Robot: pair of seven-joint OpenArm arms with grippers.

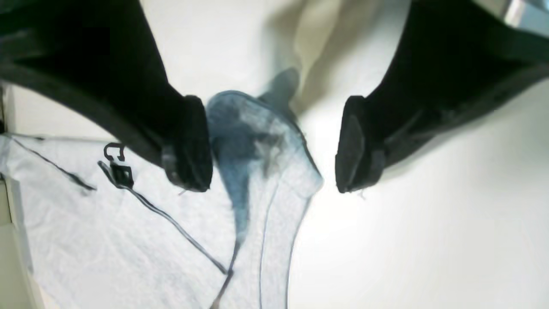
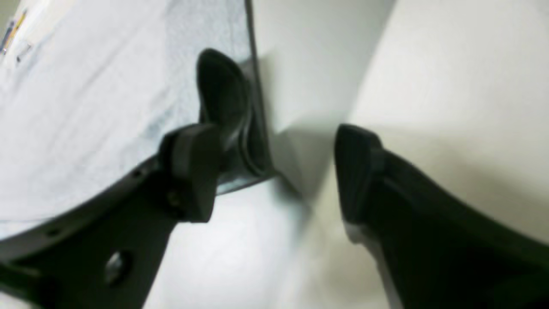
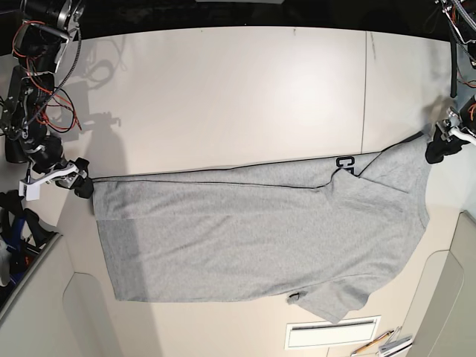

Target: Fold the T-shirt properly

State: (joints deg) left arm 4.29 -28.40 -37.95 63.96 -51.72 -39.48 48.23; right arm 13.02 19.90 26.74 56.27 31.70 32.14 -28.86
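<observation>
Grippers (image 3: 448,136) spread at shirt's (image 3: 245,245) ends, two and ten o'clock.
Soft, light cloth; best pinched at upper corners.

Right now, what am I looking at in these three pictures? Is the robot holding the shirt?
This robot has two arms, each ending in a claw. The base picture looks down on everything. The other two come from cameras on the robot's wrists, so you see the dark claw fingers up close.

The big grey thing on the white table is a T-shirt, partly folded, with a bit of black lettering peeking out. The left claw and right claw are both open at its corners, so neither is holding it.
</observation>
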